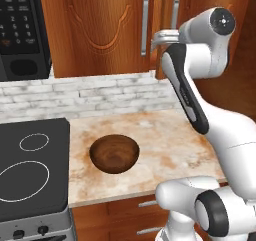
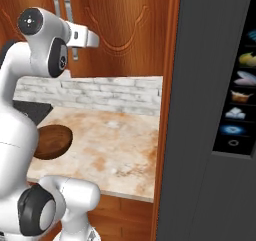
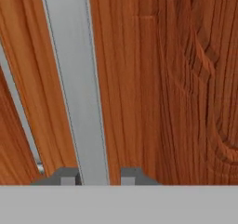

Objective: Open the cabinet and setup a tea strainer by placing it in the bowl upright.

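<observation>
The cabinet (image 1: 100, 30) fills the wall above the counter, the left carved door looking closed, the right one slightly ajar. My gripper (image 3: 98, 176) is up at the right door's vertical silver bar handle (image 3: 74, 79), one fingertip on each side of the bar, shut on it. From the left base view the hand (image 1: 167, 35) sits against that handle (image 1: 175, 10). The dark wooden bowl (image 1: 115, 153) stands upright on the counter below, also in the right base view (image 2: 50, 141). The tea strainer is hidden.
A black microwave (image 1: 22, 30) hangs left of the cabinet above a black cooktop (image 1: 30, 170). The marble counter (image 1: 170, 145) ends at a tall dark panel (image 2: 210, 110) on the right. Lower drawers (image 1: 125, 210) run under the counter's front edge.
</observation>
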### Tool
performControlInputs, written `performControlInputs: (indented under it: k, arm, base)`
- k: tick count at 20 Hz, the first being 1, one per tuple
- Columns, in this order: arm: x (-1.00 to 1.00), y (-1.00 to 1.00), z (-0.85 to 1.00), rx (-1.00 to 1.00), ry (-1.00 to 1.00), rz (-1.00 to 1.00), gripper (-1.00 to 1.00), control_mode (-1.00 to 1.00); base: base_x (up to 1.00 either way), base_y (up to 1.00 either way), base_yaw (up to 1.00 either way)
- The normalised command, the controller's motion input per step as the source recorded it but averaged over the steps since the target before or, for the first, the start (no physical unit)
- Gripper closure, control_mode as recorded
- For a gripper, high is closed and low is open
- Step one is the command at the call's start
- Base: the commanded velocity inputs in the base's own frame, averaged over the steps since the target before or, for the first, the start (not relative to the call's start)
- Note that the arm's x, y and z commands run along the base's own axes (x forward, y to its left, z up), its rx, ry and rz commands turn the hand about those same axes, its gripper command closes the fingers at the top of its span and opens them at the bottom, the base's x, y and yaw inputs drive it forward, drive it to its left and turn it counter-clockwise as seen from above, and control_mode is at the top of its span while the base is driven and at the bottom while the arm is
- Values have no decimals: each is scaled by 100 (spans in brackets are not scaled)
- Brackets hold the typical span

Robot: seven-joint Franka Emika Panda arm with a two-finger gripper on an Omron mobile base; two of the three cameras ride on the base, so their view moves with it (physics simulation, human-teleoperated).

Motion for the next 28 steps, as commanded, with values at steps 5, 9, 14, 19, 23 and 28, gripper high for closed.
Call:
performControlInputs:
  k: [5,9,14,19,23,28]
  arm:
    - [-80,-59,0,6,0,0,100,-100]
    - [-97,-69,0,8,0,0,100,-100]
    - [-96,-72,0,7,0,0,100,-100]
    - [-40,46,0,-5,6,-10,100,-100]
    - [0,79,10,-13,14,-2,100,-100]
    - [0,64,15,-18,20,-1,-100,-100]
  base:
    - [0,0,0]
    - [0,0,0]
    - [0,0,0]
    - [0,0,0]
    - [0,0,0]
    - [0,0,0]
